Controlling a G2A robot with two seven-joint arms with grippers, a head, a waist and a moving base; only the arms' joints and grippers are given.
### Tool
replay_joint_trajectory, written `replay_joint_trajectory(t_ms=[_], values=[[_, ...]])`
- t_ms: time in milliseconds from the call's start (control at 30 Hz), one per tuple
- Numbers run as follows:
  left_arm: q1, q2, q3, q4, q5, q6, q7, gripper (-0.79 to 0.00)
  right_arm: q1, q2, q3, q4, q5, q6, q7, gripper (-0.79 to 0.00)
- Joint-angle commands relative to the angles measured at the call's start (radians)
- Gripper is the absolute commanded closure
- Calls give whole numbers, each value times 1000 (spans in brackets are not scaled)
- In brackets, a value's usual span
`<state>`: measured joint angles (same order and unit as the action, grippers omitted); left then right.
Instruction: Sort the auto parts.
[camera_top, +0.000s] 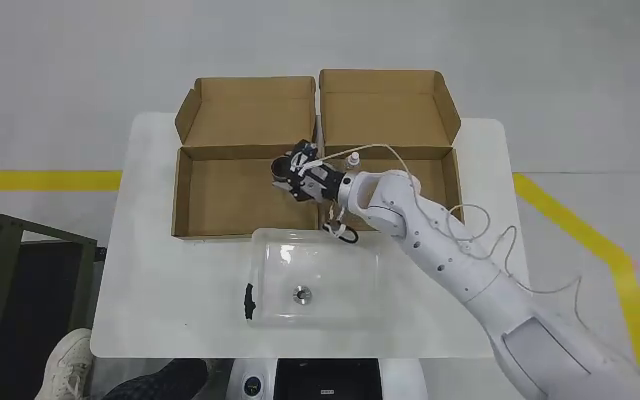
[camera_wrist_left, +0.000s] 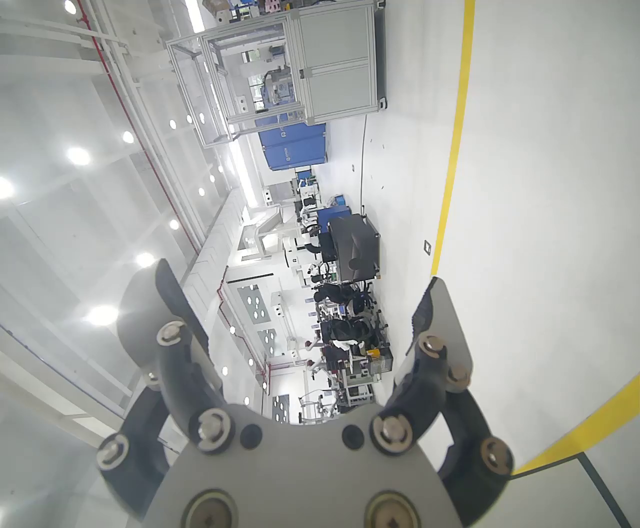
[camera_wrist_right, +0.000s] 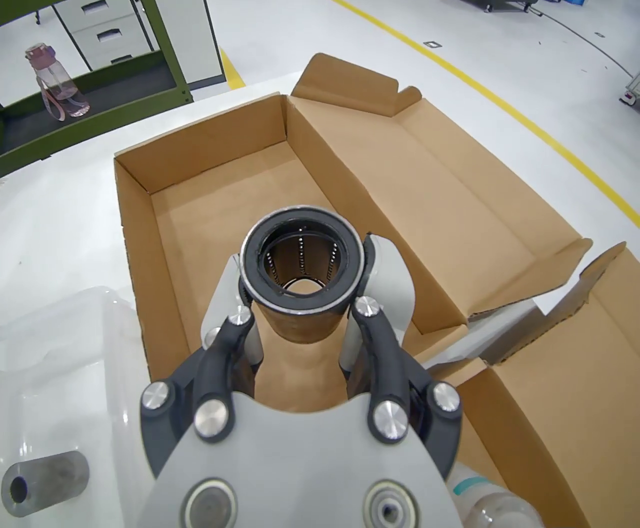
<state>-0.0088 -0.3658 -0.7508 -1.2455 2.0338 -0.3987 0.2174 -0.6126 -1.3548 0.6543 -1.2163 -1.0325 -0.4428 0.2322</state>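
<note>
Cardboard makes up the two open boxes standing side by side on the white table (camera_top: 150, 280), the left box (camera_top: 225, 195) at about 11 o'clock on the tabletop and the right box (camera_top: 450, 180) at about 1 o'clock, their lids folded back. The right gripper (camera_top: 297, 172) hangs over the left box, toward that box's 2 o'clock corner. Its fingers (camera_wrist_right: 387, 280) are closed against both sides of a bearing sleeve (camera_wrist_right: 303, 299), a short metal tube with a black end ring and rows of tiny balls inside the bore. The sleeve is held clear of the box floor (camera_wrist_right: 200, 210), and its open end faces the wrist camera. The edge of the right box (camera_wrist_right: 575, 350) lies just beside that arm. At 6 o'clock on the table sits a clear plastic tray (camera_top: 270, 240), touching the near walls of the boxes. In it lie a small metal cylinder (camera_top: 301, 294) near the middle and a black part (camera_top: 249, 300) toward the tray's 9 o'clock edge, well apart from each other. The left gripper (camera_wrist_left: 300, 280) points out at the workshop hall, its jaws spread wide with nothing between them.
</note>
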Motion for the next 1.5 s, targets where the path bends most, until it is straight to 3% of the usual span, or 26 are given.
replay_joint_trajectory(t_ms=[0,367,667,700,867,1000,1267,1467], values=[[0,0,0,0,0,0,0,-785,10,-9,-7,21,-2,8,7,0],[0,0,0,0,0,0,0,-785,41,-51,-40,100,-47,65,53,0],[0,0,0,0,0,0,0,-785,42,-74,-49,139,-57,55,78,0],[0,0,0,0,0,0,0,-785,42,-77,-50,143,-59,54,81,-25],[0,0,0,0,0,0,0,-785,45,-88,-51,155,-68,50,93,-354],[0,0,0,0,0,0,0,-785,46,-94,-46,161,-75,47,97,-471],[0,0,0,0,0,0,0,-785,42,-99,-25,129,-95,29,88,-539],[0,0,0,0,0,0,0,-785,-6,-76,20,-8,-135,-20,81,-619]])
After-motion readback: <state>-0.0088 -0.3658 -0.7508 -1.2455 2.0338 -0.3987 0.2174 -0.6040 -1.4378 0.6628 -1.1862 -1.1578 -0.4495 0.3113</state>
